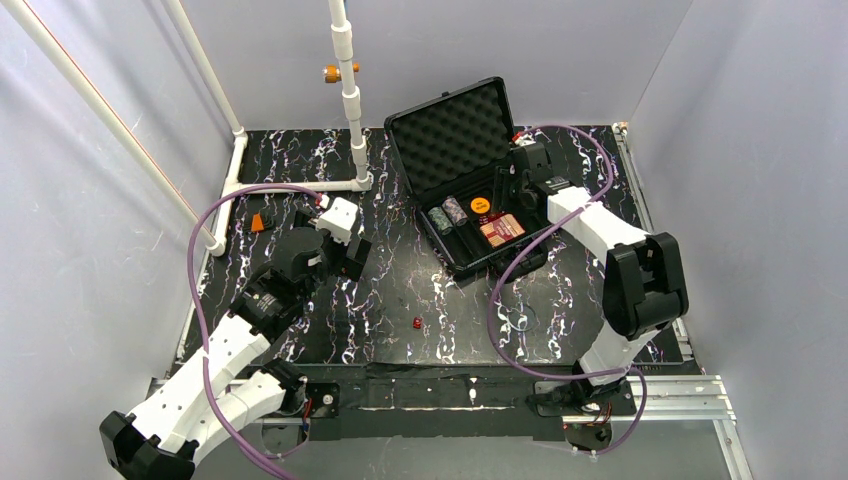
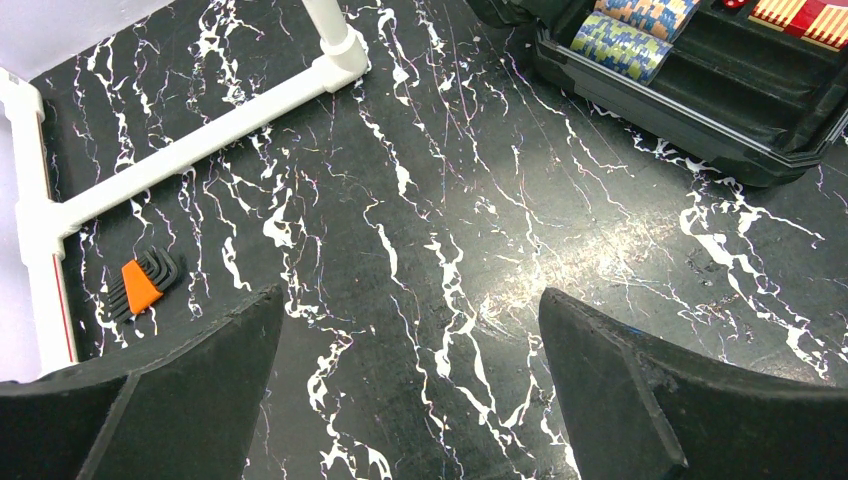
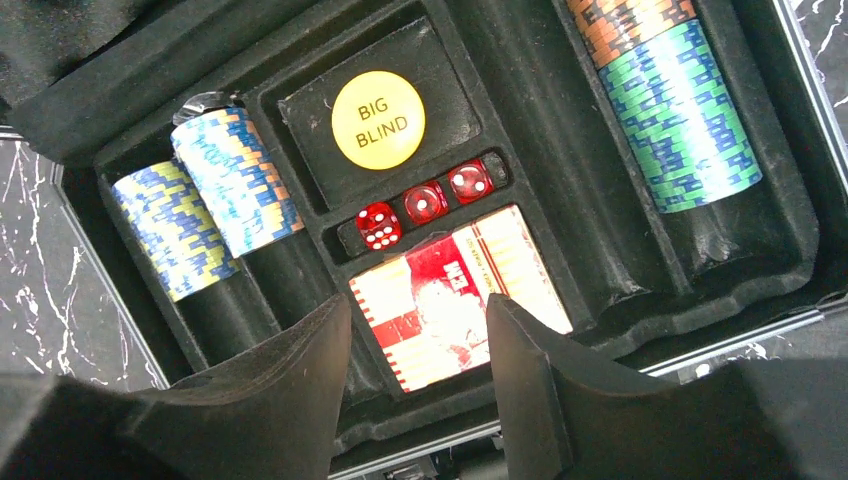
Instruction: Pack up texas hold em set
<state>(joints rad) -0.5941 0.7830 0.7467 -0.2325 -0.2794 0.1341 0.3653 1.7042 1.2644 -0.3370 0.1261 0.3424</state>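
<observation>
The black case (image 1: 450,130) stands open at the back right, its foam lid raised. Its tray (image 3: 560,180) holds chip stacks on the left (image 3: 210,200) and right (image 3: 670,100), a yellow-orange "BIG BLIND" disc (image 3: 378,119), three red dice (image 3: 425,203) and the red-yellow card box (image 3: 455,295). My right gripper (image 3: 418,320) is open and empty just above the card box. One more red die (image 1: 418,323) lies on the table in front of the case. My left gripper (image 2: 410,310) is open and empty over bare table left of the case (image 2: 700,110). No blue disc shows.
A white pipe frame (image 1: 350,100) stands at the back left and also shows in the left wrist view (image 2: 200,140). An orange-and-black hex key set (image 2: 142,283) lies by it. Purple cables (image 1: 520,330) loop over the table near the right arm. Grey walls enclose the table.
</observation>
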